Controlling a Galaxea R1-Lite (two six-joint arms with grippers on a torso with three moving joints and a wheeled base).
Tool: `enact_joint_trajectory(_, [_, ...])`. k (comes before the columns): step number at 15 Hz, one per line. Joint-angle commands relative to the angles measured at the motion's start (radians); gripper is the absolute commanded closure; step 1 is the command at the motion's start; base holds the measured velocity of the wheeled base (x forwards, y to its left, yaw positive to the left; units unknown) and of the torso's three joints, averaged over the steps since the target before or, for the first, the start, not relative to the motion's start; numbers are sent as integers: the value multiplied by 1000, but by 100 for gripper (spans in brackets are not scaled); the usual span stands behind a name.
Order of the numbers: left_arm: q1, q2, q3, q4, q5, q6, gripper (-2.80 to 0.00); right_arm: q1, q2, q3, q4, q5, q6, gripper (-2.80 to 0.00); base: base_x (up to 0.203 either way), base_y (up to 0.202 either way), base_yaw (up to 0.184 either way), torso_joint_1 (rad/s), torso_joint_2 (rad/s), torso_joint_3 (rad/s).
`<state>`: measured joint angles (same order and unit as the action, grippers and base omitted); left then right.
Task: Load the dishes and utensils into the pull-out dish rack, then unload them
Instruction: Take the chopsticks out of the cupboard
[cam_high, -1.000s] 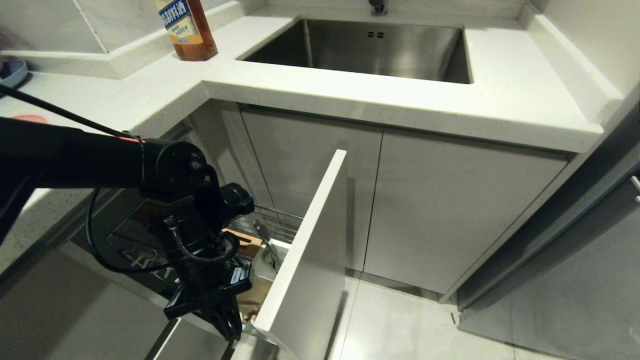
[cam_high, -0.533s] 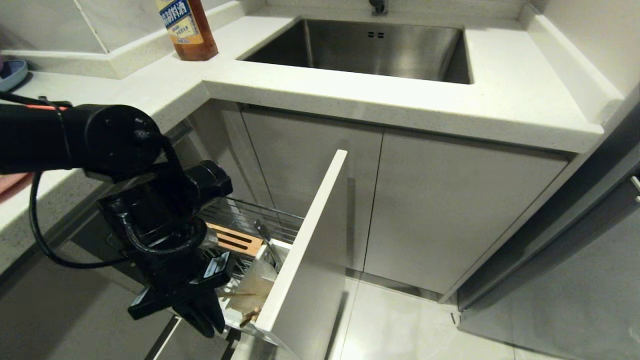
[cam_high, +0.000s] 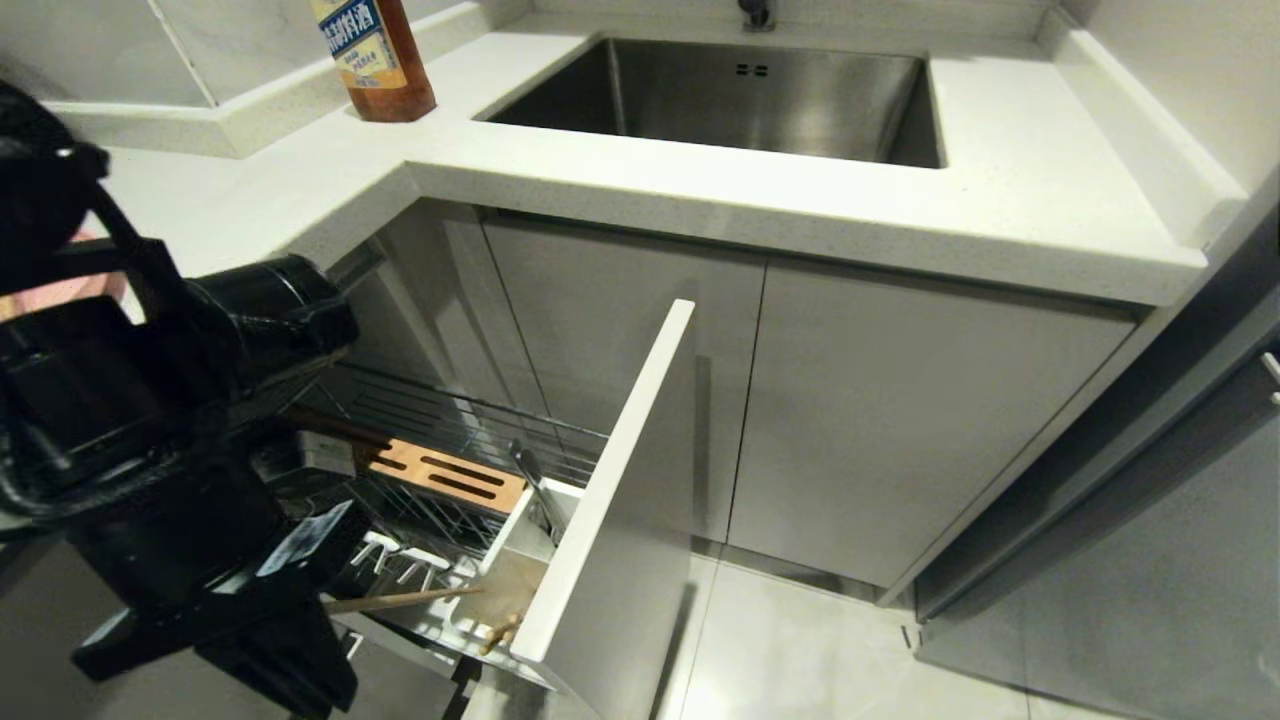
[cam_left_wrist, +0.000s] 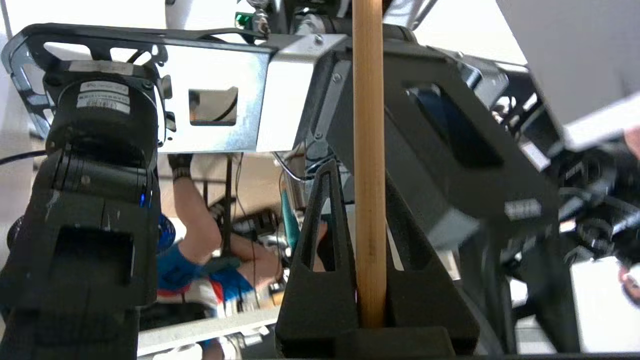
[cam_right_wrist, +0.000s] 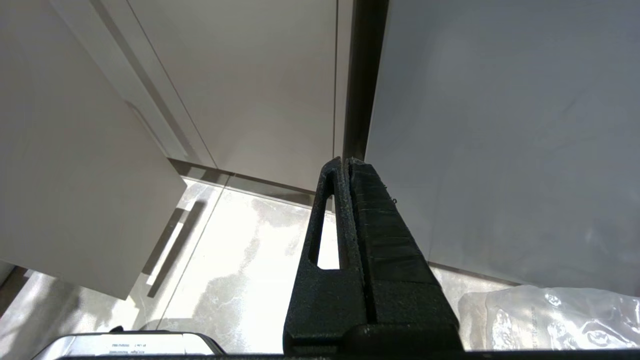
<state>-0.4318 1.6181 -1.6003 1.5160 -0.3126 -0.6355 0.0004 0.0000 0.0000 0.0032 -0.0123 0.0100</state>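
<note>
Chopstick (cam_left_wrist: 369, 150) clamped in left gripper (cam_left_wrist: 367, 280) jaws beside pull-out dish rack (cam_high: 450, 480); right gripper (cam_right_wrist: 350, 210) jaws closed, empty.

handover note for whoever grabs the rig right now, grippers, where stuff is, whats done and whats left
Left gripper: shut on a chopstick, low at the left beside the pull-out dish rack.
Right gripper: shut, empty, parked near the floor by the cabinet doors.
Rack: pulled out. A metal utensil stands in the white utensil cup.
Pink plate and blue bowl: not visible on the rack.
Done: chopstick gripped, clear of the cup.
Left: set the chopstick down; the metal utensil remains in the cup.
</note>
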Motion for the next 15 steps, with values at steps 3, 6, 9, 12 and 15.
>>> enact_joint_trajectory(3, [-24, -127, -13, 14, -4, -3, 0, 1, 0, 2, 0, 0, 0, 0, 0, 0, 0, 0, 0, 0])
enact_joint_trajectory(6, [-63, -240, -52, 14, -4, 1, 0, 1, 0, 2, 0, 0, 1, 0, 0, 0, 0, 0, 0, 0])
enact_joint_trajectory(9, [-75, -344, -196, 14, 25, 4, 0, 1, 0, 3, 0, 0, -1, 0, 0, 0, 0, 0, 0, 0])
enact_joint_trajectory(12, [-76, -411, -352, 14, 137, 71, 0, 0, 0, 3, 0, 0, 0, 0, 0, 0, 0, 0, 0, 0])
enact_joint_trajectory(15, [-44, -448, -357, -31, 298, 141, 0, 0, 0, 2, 0, 0, 0, 0, 0, 0, 0, 0, 0, 0])
